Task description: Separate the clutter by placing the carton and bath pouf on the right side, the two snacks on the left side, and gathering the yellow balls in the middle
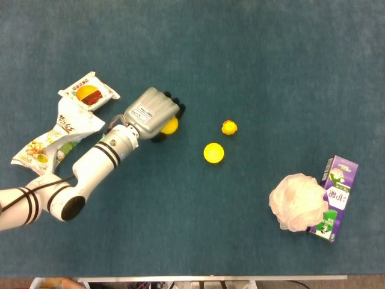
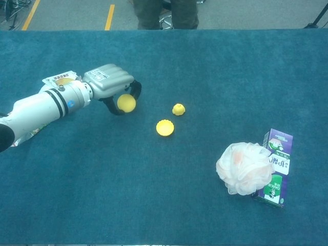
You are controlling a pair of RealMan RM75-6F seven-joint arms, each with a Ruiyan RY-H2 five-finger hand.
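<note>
Head view shows most of the sorting done. On the right: purple carton (image 1: 335, 198) lying near the table's front right corner, bath pouf (image 1: 298, 201) touching its left side. Looks settled; nothing more needed there, by the look of it. On the left: 2 snacks, a small orange-printed packet (image 1: 88, 92) and a longer crumpled bag (image 1: 53, 139) just below it, overlapping at the edges, both well apart from the centre. Counts as placed too.

Left to do: the yellow balls. 2 small yellow pieces already near the middle, a round one (image 1: 214, 152) and a smaller lumpy one (image 1: 228, 127) just above and right of it, close together but not touching. Third yellow ball (image 1: 170, 126) held in the left hand (image 1: 151, 113), fingers curled around it from above, dark fingertips wrapping the far side; chest view confirms the ball (image 2: 126, 103) cupped under the left hand (image 2: 110, 84), low over the blue table cloth (image 1: 252, 54), between the snacks and the 2 middle pieces. Judged as mid-carry toward the centre; release beside the other 2 probably finishes the task.

Right hand not visible in either view.

No open containers present; carton closed, contents not visible.
</note>
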